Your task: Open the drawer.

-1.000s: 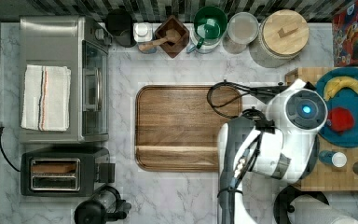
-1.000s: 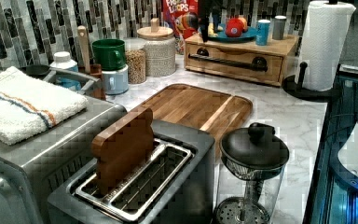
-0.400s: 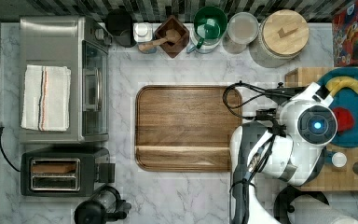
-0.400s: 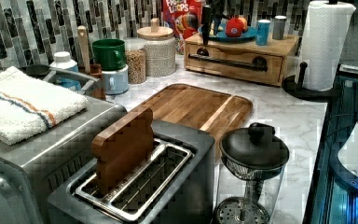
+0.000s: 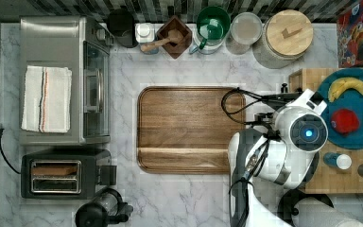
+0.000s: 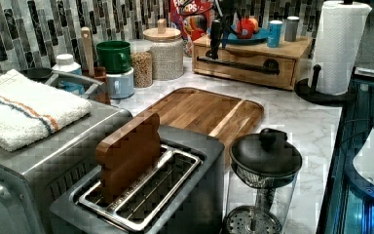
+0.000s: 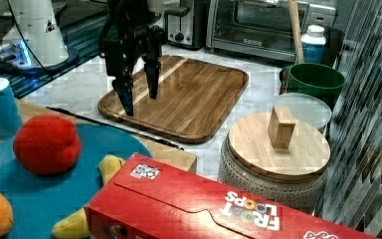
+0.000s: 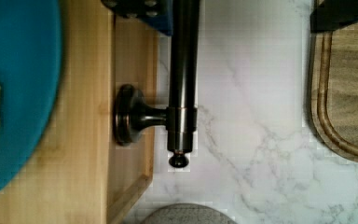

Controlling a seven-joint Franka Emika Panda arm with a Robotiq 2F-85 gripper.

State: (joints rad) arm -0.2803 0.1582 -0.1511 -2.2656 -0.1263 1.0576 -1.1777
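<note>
The light-wood drawer (image 6: 243, 72) sits in a wooden box (image 5: 305, 78) at the top view's right, its front level with the box in the left view. A long black bar handle (image 8: 182, 70) runs across its front (image 8: 130, 70) on a round post. My gripper (image 7: 140, 93) hangs open over the marble right by the drawer. In the wrist view one finger (image 8: 140, 7) is above the box's edge, and the other (image 8: 340, 14) is out over the counter. In the left view the gripper (image 6: 214, 36) stands at the handle's (image 6: 238, 66) left end.
A blue plate (image 5: 359, 137) with fruit and two small shakers rest on the box. The dark walnut tray (image 5: 189, 127) lies just beside the gripper. A paper towel roll (image 6: 341, 46), lidded jar (image 5: 283, 38) and cereal box (image 7: 204, 209) flank the box.
The arm has swung toward the top view's right, lowering the gripper toward the drawer's handle. In the left view the gripper now stands before the handle's left end.
</note>
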